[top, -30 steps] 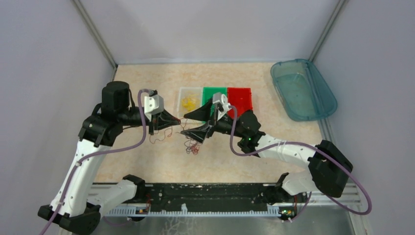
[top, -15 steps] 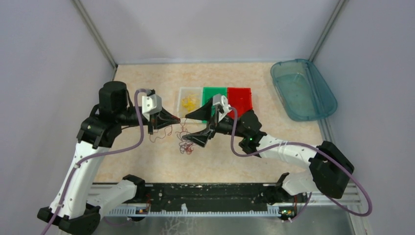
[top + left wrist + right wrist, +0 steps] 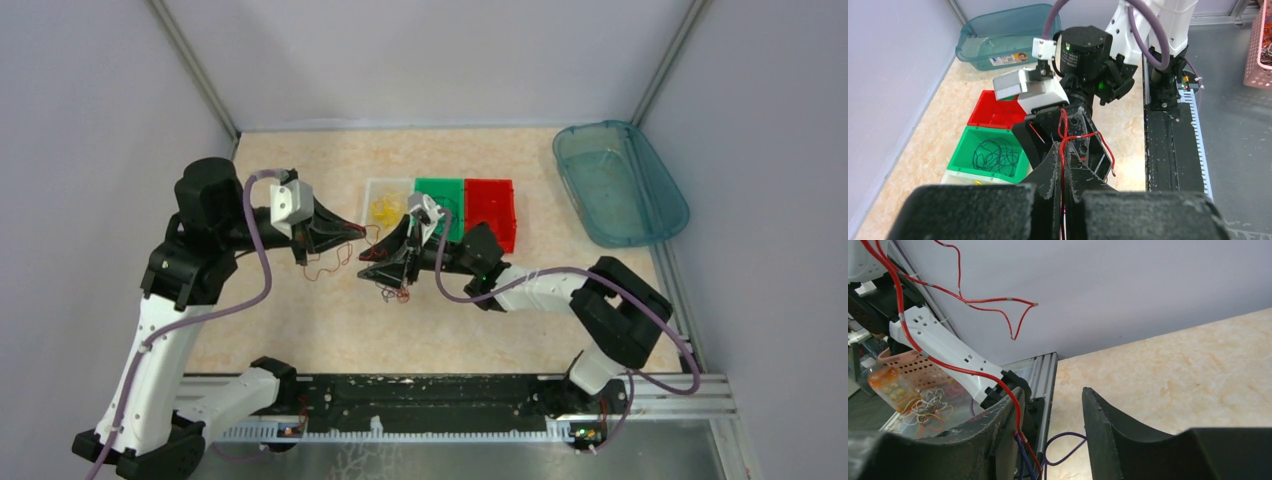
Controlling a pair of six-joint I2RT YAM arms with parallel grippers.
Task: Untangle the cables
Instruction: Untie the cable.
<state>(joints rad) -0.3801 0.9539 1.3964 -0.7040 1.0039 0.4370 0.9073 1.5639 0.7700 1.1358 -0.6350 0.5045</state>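
Observation:
The cables are thin red and dark purple wires [image 3: 392,287] hanging in a small tangle between my two grippers above the table. My left gripper [image 3: 356,232] is shut on a red cable [image 3: 1079,135] that rises from its tips [image 3: 1068,151] and curls right. My right gripper [image 3: 381,261] faces it closely, with its jaws apart. In the right wrist view a red cable [image 3: 965,371] runs down along the left finger [image 3: 1008,412]. A purple loop [image 3: 1064,444] lies in the gap of that gripper [image 3: 1050,396], which pinches nothing. Another red strand [image 3: 318,268] dangles under the left gripper.
Three small bins stand behind the grippers: a clear one with yellow wires [image 3: 385,205], a green one [image 3: 452,188] holding dark wires [image 3: 993,156], and a red one [image 3: 491,203]. A teal tub [image 3: 620,182] sits at the back right. The black rail [image 3: 420,405] edges the near side.
The left gripper rose, still shut on the red cable. The right arm reached left; its jaws widened, then narrowed. The tangle stayed about where it was.

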